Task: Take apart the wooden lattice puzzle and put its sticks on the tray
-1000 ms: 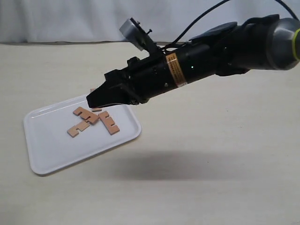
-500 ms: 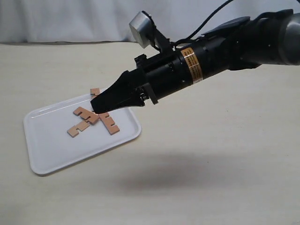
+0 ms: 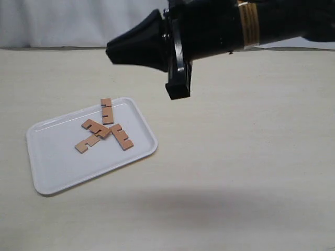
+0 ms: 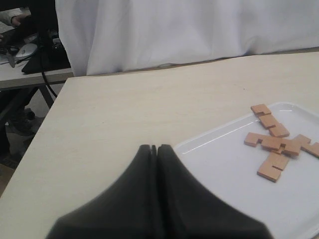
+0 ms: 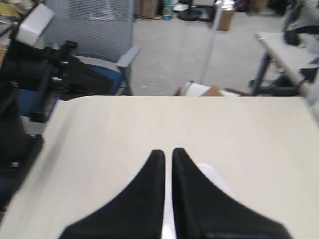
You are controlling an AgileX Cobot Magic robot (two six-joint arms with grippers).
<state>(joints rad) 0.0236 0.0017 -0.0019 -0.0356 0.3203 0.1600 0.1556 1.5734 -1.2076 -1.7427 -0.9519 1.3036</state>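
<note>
Beige table [image 3: 251,157] before a white curtain [image 4: 199,25] carries a white tray [image 3: 52,172]. Right gripper [image 3: 111,52] hangs above it, empty, fingers a narrow slit apart. Left gripper [image 4: 155,147] is pinched closed, empty. Four sticks [image 3: 99,129] lie loose on the tray, three overlapping, one by the rim.

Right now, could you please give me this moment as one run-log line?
sticks: four loose on tray, one at rim | right gripper: aloft, barely open, empty | left gripper: shut, empty, near tray corner
</note>
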